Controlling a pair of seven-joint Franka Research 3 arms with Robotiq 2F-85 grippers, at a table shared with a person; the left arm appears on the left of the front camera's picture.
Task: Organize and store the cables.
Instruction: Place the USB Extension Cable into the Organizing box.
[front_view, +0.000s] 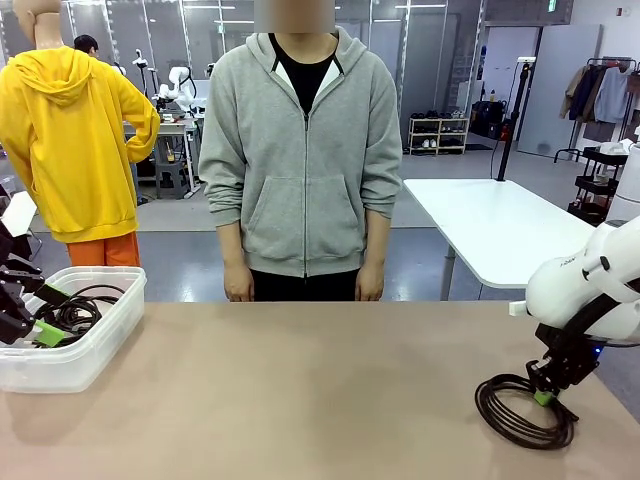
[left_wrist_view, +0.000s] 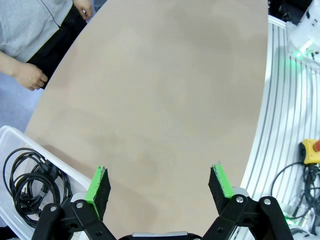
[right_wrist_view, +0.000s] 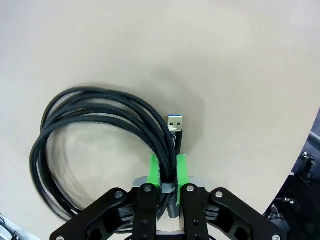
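— Cables: thin, black, braided; each wound in a round coil. One coil (right_wrist_view: 100, 145) flat on the brown table (front_view: 300, 390), near the right front corner; blue-tipped USB plug (right_wrist_view: 174, 129) sticking up beside the strands.

— Count?

— Two coils; one on the table, one (front_view: 75, 312) in the box; two grippers; one box.

— The box?

— Clear plastic box (front_view: 85, 360) at the left edge of the table; black coil inside, nothing else made out.

— Grippers?

— Right gripper (right_wrist_view: 168, 172) clenched on the strands of the table coil, green pads (right_wrist_view: 182, 170) pressed to both sides; left gripper (left_wrist_view: 160, 186) released, jaws spread wide over bare table, just beside the box.
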